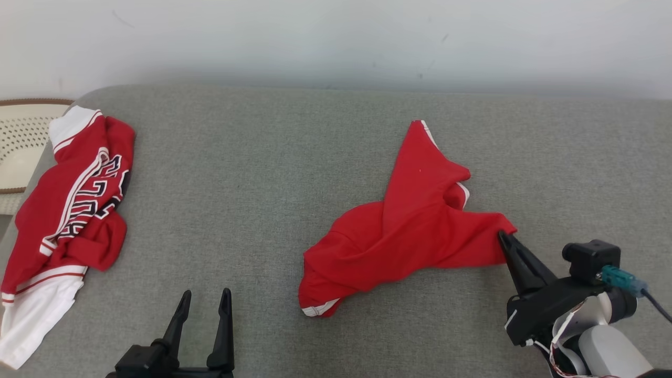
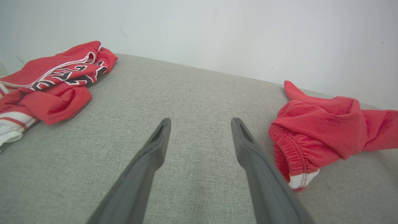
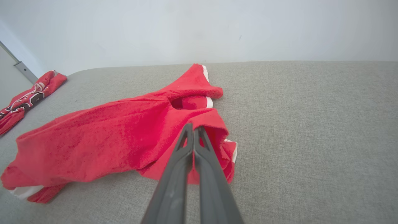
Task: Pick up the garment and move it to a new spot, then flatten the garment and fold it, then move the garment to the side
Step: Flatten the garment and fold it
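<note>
The garment (image 1: 409, 231) is a crumpled red piece with white trim, lying right of centre on the grey cushioned surface (image 1: 252, 199). My right gripper (image 1: 502, 236) is shut on the garment's right-hand edge, its tips pinching the red cloth (image 3: 108, 133) in the right wrist view, where the closed gripper (image 3: 193, 129) lies over a fold. My left gripper (image 1: 206, 296) stands open near the front edge, nothing between its fingers, left of the garment. In the left wrist view the open gripper (image 2: 200, 123) points over bare grey fabric, with the garment's elastic waistband (image 2: 314, 133) to its right.
A second red and white jersey with dark lettering (image 1: 73, 205) lies bunched at the surface's left end, also in the left wrist view (image 2: 56, 84). A cream basket with holes stands beyond that end. A pale wall (image 1: 336, 42) runs behind.
</note>
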Tool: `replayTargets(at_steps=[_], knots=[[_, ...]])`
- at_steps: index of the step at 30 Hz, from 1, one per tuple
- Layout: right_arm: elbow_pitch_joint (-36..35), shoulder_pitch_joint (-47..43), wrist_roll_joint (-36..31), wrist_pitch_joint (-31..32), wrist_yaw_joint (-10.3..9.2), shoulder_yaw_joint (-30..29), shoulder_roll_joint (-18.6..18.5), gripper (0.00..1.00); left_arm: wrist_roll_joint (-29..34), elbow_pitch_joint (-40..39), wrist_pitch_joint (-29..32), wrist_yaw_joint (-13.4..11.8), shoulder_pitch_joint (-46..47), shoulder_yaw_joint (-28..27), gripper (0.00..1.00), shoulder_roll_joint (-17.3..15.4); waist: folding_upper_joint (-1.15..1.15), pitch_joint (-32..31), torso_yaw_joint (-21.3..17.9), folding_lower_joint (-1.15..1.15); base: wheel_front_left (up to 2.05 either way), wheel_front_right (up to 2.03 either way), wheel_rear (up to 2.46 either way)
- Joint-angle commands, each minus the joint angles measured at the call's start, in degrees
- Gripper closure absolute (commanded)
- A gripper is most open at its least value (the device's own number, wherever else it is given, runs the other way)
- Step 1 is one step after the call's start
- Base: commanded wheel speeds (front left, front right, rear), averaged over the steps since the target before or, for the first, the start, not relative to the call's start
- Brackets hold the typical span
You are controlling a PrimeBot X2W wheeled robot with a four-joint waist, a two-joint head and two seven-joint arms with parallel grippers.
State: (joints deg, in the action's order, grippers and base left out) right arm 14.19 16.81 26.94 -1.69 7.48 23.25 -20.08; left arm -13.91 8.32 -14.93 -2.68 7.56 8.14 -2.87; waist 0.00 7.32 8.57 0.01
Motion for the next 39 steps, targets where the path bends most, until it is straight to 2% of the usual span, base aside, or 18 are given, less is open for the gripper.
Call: replayTargets(at_steps=[1,12,13,22,32,39], knots=[[-0.98,-0.59,0.51,0.18,0.03,-0.06,-0.41,1.00,0.10,0.10,-0.15,-0.01,-0.51,-0.10,0.00,-0.02,0.00,-0.30,-0.42,-0.01,0.00,0.00,0.00],[-21.36,-5.64,4.80,10.52,0.03,-2.92,-2.20,1.00,0.10,-0.06,-0.15,-0.34,-0.97,-0.58,0.00,-0.03,0.00,-0.94,-2.15,-0.01,0.00,0.00,0.00],[-24.93,-6.68,5.33,12.61,0.03,-3.18,-1.97,1.00,0.13,-0.13,-0.15,-0.36,-1.16,-0.77,0.00,-0.02,0.00,-1.06,-2.45,-0.01,0.00,0.00,0.00],[-36.88,-11.32,7.92,21.15,0.03,-5.21,-1.15,1.00,0.12,0.04,-0.16,-0.10,-1.97,-1.27,0.00,-0.02,0.00,-2.38,-3.12,-0.01,0.00,0.00,0.00],[-40.28,-13.80,10.16,25.81,0.03,-7.98,-0.52,1.00,0.43,0.24,-0.16,0.37,-2.36,-1.57,0.00,-0.03,0.00,-3.25,-3.01,-0.01,0.00,0.00,0.00],[-43.13,-13.46,15.54,26.85,0.03,-9.60,1.04,1.00,0.50,0.16,-0.16,0.39,-2.95,-1.78,0.00,-0.03,0.00,-3.62,-2.80,-0.01,0.00,0.00,0.00]])
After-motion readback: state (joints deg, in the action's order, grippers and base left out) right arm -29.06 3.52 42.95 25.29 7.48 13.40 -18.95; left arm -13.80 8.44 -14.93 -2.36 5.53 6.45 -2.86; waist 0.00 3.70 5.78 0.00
